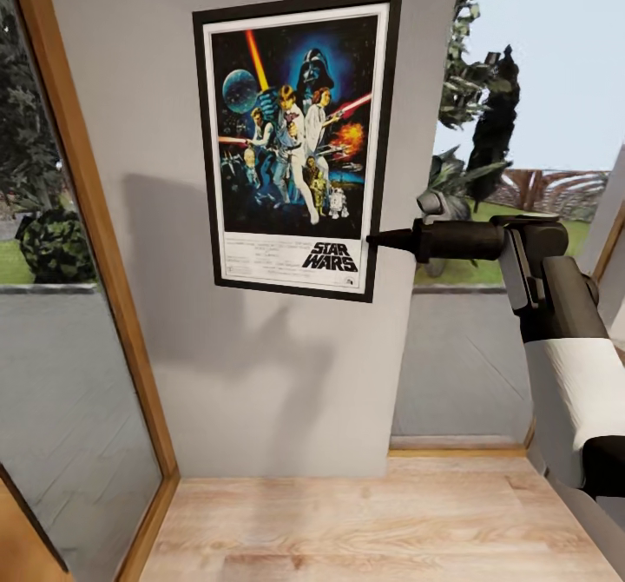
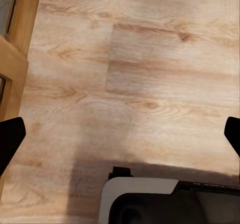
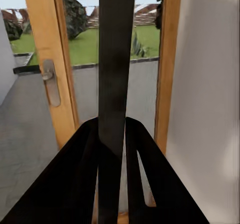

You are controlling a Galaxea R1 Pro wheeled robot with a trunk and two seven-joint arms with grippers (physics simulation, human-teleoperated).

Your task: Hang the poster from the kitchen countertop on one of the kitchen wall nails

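Upright and clear of the grey wall [image 1: 260, 373], the poster [image 1: 295, 143] has its right frame edge pinched in the closed right end effector [image 1: 375, 239]; the left end effector [image 2: 120, 134] is spread wide, holding nothing, over wooden floor [image 2: 125, 73].

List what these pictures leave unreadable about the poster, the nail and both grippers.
- Wall nail: head view, hidden behind the poster, so where it sits cannot be told.
- Small credit print beside the STAR WARS lettering: head view, too small to read.
- Right gripper: right wrist view shows its fingers closed on the poster's dark edge; the poster's face is edge-on.
- Left gripper: left wrist view, fingertips cut off by the side edges, over wooden floor.
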